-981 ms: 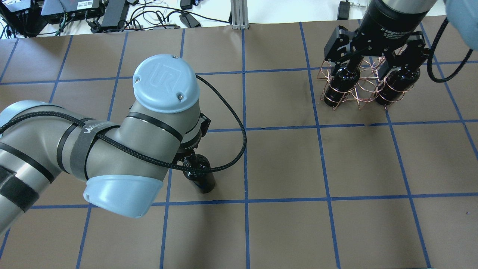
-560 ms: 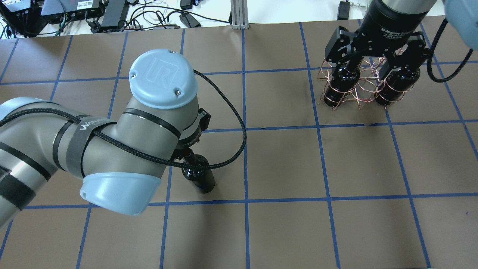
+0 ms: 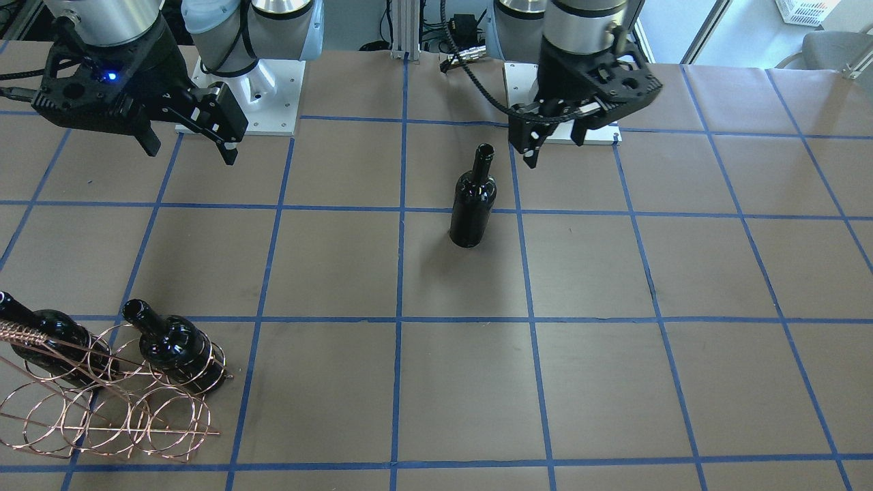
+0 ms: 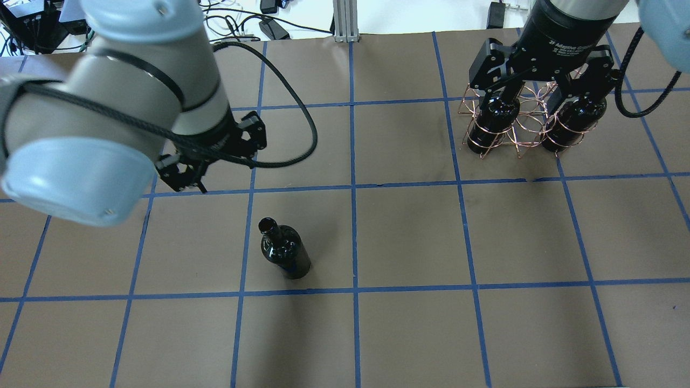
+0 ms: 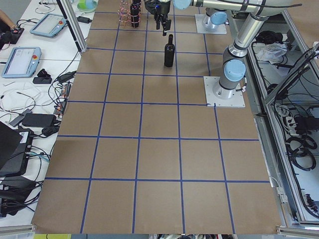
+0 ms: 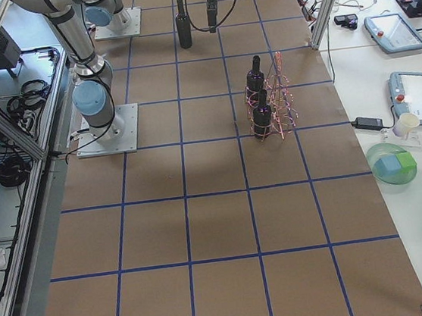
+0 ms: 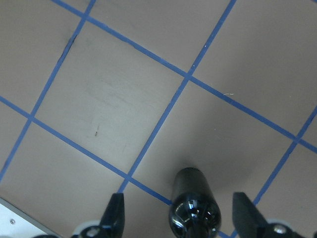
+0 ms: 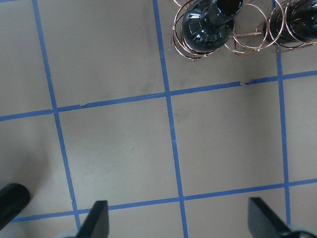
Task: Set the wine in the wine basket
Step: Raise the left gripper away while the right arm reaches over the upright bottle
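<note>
A near-black wine bottle [image 4: 285,253] stands upright and alone on the brown table; it also shows in the front view [image 3: 472,198] and from above in the left wrist view [image 7: 194,208]. My left gripper [image 4: 215,161] is open and empty, raised above the bottle and apart from it [image 3: 556,146]. The copper wire wine basket [image 4: 531,126] stands at the far right and holds two bottles [image 4: 493,121] [image 4: 574,121]. My right gripper [image 4: 542,89] is open and empty, high up beside the basket [image 3: 102,409].
Blue tape lines [image 4: 353,188] grid the table. Cables and electronics [image 4: 161,21] lie beyond the far edge. The basket's twisted handle [image 3: 27,334] rises between its rows. Tablets and a bowl [image 6: 395,164] sit on the side bench.
My left arm has lifted up and away from the bottle's neck, uncovering it. The bottle stands where it was. The right arm has barely moved.
</note>
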`<state>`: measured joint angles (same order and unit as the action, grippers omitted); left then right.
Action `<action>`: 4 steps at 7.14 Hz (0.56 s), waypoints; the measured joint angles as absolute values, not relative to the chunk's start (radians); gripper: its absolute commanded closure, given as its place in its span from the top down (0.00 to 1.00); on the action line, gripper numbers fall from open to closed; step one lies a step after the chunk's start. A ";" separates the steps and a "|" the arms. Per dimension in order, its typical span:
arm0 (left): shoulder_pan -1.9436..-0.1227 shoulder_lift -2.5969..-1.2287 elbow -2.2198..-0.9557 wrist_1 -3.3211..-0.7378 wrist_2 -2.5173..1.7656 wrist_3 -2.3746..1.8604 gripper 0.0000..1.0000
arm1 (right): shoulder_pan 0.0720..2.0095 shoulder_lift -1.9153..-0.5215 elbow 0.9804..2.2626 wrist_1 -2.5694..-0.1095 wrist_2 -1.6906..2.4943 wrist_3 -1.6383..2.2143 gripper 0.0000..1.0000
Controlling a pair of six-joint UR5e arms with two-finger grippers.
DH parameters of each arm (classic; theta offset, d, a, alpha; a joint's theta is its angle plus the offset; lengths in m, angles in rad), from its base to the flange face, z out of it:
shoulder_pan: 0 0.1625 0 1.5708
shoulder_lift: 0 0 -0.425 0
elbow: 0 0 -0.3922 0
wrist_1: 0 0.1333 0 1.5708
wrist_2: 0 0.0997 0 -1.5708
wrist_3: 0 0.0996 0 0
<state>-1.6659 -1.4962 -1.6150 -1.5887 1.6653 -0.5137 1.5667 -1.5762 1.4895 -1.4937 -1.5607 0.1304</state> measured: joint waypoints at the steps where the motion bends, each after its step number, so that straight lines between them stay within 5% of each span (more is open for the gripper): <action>1: -1.561 -1.496 -1.563 -1.630 1.637 -0.289 0.86 | 1.566 -1.575 1.490 -1.490 -1.580 0.131 1.00; 4: -1.245 -1.502 -1.500 -1.698 1.542 0.273 0.85 | 1.567 -1.565 1.508 -1.496 -1.626 0.118 1.00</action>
<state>-1.2453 -1.5024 -1.5004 -1.6977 1.5419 0.2728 1.5669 -1.5651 1.5082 -1.4955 -1.6263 0.1183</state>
